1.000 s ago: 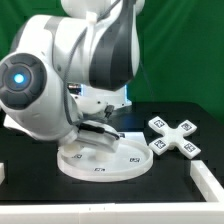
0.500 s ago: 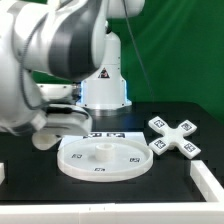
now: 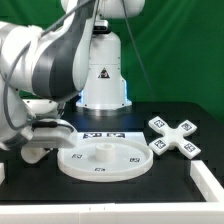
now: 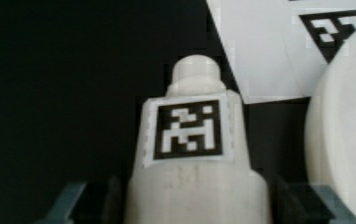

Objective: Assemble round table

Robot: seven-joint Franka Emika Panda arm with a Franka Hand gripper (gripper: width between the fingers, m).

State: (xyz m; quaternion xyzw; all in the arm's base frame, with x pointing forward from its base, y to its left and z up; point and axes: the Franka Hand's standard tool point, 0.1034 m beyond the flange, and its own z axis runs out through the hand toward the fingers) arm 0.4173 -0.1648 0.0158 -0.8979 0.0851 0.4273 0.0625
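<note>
Looking through the wrist camera, I saw the gripper closed on the short cylindrical leg, with one finger on each side of it. The leg was just beside the rim of the round disc, at the exterior view's left. The cross-shaped foot lay well apart, at the exterior view's right.

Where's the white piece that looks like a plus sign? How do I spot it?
Find the big round white disc in the middle of the black table. Just off its rim, toward the exterior view's right, the foot lies tilted. It is the only piece shaped like a cross, with black-and-white square tags on its arms.
</note>
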